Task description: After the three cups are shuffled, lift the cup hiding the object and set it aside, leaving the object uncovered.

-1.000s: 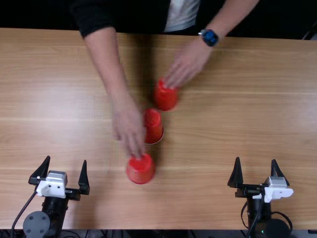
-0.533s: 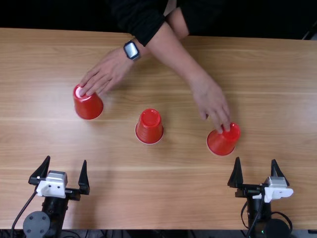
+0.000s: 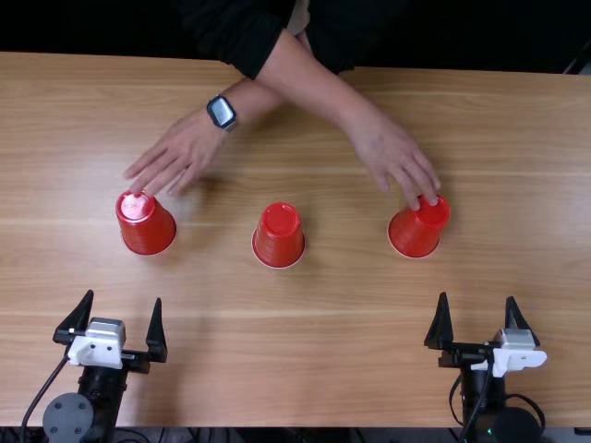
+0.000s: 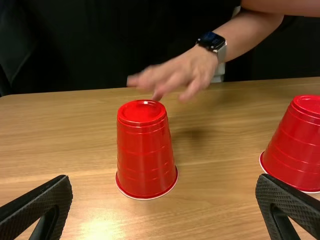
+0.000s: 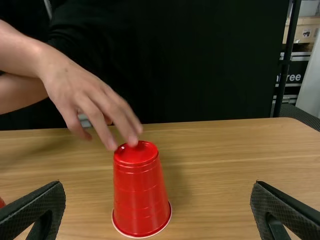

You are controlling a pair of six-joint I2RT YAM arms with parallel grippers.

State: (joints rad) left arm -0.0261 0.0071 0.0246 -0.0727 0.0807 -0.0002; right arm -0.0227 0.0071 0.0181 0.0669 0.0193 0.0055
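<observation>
Three red cups stood upside down in a row across the middle of the light brown wooden table (image 3: 517,120), well apart from one another. The left cup (image 3: 145,224) stood ahead of the left claw (image 3: 122,300), the middle cup (image 3: 279,236) stood between the two arms, and the right cup (image 3: 418,227) stood ahead of the right claw (image 3: 476,300) and slightly toward the middle. All three cups rested rim-down, and the frames did not show which cup covered the object. A person across the table reached in with forearms crossed. The hand with the wristwatch (image 3: 171,157) was spread just beyond the left cup, its fingertips next to the cup's upturned base; contact could not be confirmed. The wristwatch (image 3: 222,112) had a dark face and a silver-grey band. The second hand (image 3: 397,161) reached the right cup, and its fingertips rested on that cup's upturned base. No hand was at the middle cup. Both arms were positioned at the table's near edge, well apart from the cups. The left claw was spread wide with nothing between its fingers (image 4: 40,205). The right claw was likewise spread wide and held nothing between its fingers (image 5: 35,210). The left wrist view faced the left cup upright and centred, with the middle cup at the frame's edge.
</observation>
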